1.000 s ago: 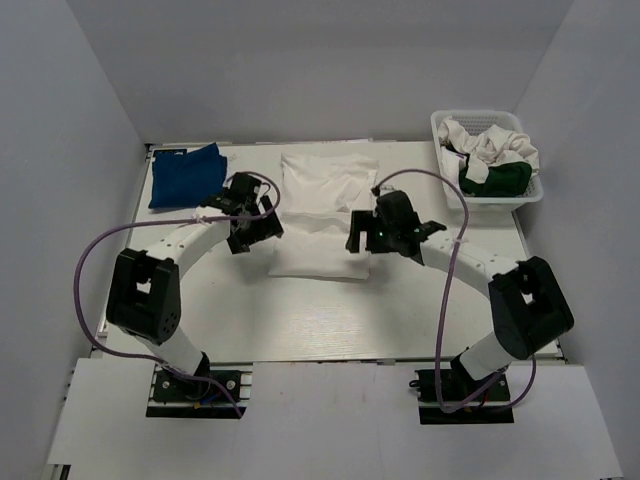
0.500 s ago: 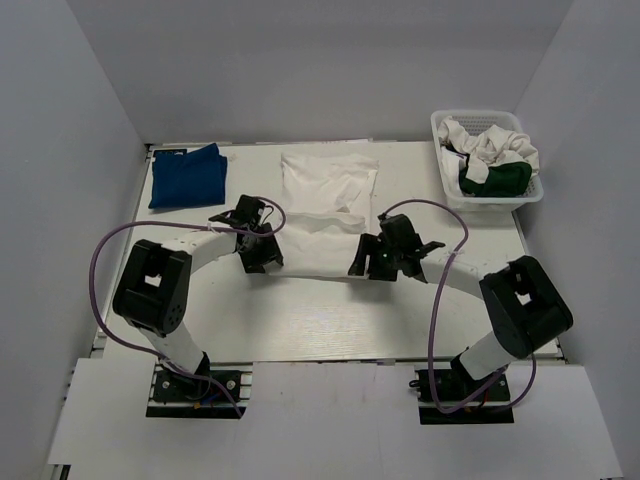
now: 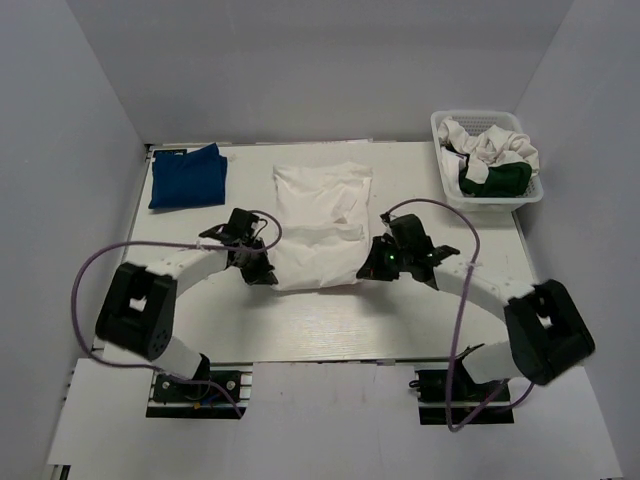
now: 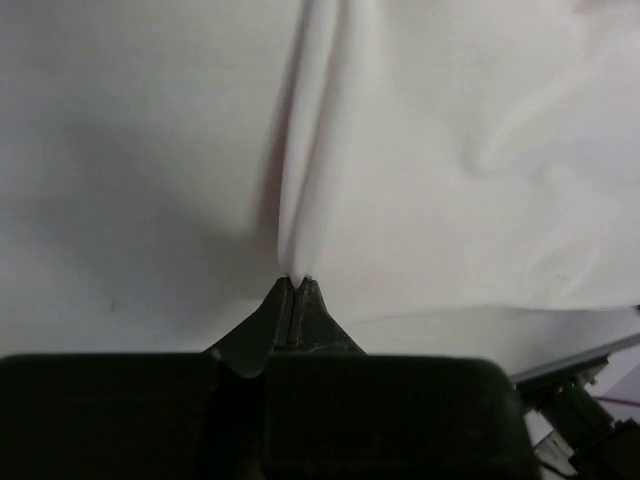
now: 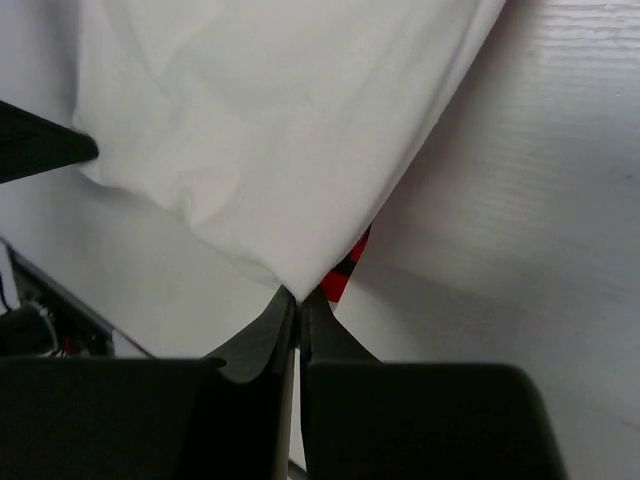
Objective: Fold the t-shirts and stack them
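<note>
A white t-shirt (image 3: 320,225) lies partly folded in the middle of the table. My left gripper (image 3: 262,274) is shut on its near left corner, and the cloth (image 4: 440,150) rises from the pinched tips (image 4: 298,281). My right gripper (image 3: 372,270) is shut on the near right corner; the white cloth (image 5: 270,130) hangs from the tips (image 5: 298,296) with a bit of red print (image 5: 345,270) showing beneath. A royal blue t-shirt (image 3: 187,175) lies folded at the back left. Crumpled white t-shirts (image 3: 490,143) and a dark green one (image 3: 497,178) fill the basket.
The white lattice basket (image 3: 530,192) stands at the back right corner. Purple cables (image 3: 95,265) loop off both arms. The table's near edge (image 3: 330,360) runs just in front of the arm bases.
Both grippers came down and toward me to the shirt's near corners and closed on them. The shirt's near edge has shifted slightly.
</note>
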Robot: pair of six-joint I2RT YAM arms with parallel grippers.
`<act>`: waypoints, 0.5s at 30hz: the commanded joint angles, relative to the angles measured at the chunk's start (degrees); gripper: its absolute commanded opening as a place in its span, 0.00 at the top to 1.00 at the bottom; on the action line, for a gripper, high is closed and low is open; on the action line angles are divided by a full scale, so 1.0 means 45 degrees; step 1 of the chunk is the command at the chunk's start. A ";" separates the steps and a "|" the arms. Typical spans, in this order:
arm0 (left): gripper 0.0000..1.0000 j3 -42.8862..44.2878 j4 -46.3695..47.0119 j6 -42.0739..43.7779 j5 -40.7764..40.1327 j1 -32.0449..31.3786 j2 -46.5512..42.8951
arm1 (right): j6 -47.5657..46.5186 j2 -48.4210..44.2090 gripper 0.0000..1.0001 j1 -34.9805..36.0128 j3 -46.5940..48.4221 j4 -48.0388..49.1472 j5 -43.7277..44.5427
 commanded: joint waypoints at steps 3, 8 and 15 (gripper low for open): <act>1.00 -0.0404 -0.1363 0.0237 0.1348 -0.0155 -0.3775 | -0.1039 -0.3014 1.00 0.0137 0.0479 -0.2807 -0.1141; 1.00 0.1077 -0.1597 0.0237 0.1002 -0.0272 -0.3993 | -0.1352 -0.3699 1.00 0.0059 0.1202 -0.2773 -0.1238; 1.00 0.3747 -0.0426 -0.0739 -0.0699 0.0060 -0.2278 | -0.1040 -0.2139 1.00 -0.0486 0.3759 -0.2810 0.1006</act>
